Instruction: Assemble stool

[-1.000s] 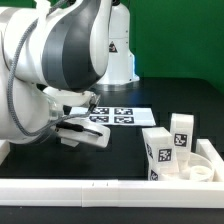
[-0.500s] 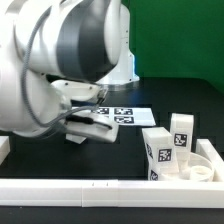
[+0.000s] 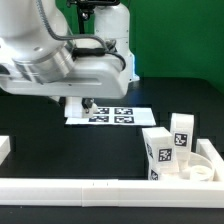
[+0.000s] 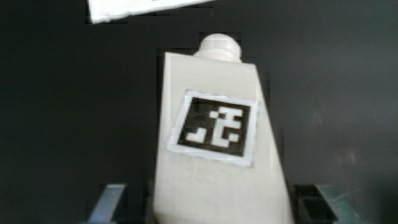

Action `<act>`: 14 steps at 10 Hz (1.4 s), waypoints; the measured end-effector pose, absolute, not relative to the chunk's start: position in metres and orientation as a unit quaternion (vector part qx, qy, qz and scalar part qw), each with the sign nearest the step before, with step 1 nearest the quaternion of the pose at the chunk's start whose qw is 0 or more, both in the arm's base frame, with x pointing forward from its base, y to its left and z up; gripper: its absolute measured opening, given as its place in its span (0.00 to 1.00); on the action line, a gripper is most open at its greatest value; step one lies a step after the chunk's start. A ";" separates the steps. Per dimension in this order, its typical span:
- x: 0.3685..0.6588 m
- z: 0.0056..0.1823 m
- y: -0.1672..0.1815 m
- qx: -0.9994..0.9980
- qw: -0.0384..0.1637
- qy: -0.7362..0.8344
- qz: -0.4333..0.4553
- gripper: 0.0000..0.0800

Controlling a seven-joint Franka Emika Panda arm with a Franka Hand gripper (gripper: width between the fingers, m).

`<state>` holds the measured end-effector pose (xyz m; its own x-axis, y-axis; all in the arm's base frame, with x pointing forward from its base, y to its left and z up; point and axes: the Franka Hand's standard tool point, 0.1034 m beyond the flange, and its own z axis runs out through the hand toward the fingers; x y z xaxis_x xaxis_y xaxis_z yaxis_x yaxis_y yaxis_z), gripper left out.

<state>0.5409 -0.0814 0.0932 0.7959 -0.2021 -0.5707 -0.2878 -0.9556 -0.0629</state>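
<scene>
In the wrist view a chunky white stool leg fills the picture, with a black-and-white square tag on its face and a round peg end pointing away. My gripper is shut on this leg, and one dark finger shows on either side of its base. In the exterior view the gripper and the held leg show below the arm's bulk. Two more tagged legs stand at the exterior view's right, inside the rimmed white seat.
The marker board lies flat on the black table behind the arm. A long white rail runs along the front edge. A white piece sits at the exterior view's left edge. A white strip shows beyond the leg.
The jaws closed on the leg. The arm then rose from low at the exterior view's left and swung up and to the right, in front of the marker board.
</scene>
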 end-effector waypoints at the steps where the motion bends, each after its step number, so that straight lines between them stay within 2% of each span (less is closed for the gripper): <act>1: 0.546 0.103 -0.076 -0.953 0.062 0.129 0.267 0.40; 3: 0.581 0.162 -0.023 -0.974 0.031 0.089 0.205 0.40; 5: 0.600 0.195 0.028 -0.986 0.001 0.064 0.152 0.40; 7: 0.606 0.186 0.021 -0.996 0.007 0.060 0.068 0.40; 9: 0.617 0.188 0.028 -0.998 0.010 0.055 -0.004 0.40; 11: 0.646 0.195 0.055 -0.996 -0.005 0.022 -0.091 0.40; 12: 0.651 0.192 0.073 -0.991 -0.031 -0.032 -0.124 0.40; 13: 0.651 0.189 0.093 -0.985 -0.029 -0.047 -0.163 0.40; 14: 0.653 0.188 0.092 -0.977 -0.021 -0.047 -0.205 0.40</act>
<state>0.6528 0.0925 0.1884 0.9116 0.1010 0.3984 0.0840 -0.9947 0.0599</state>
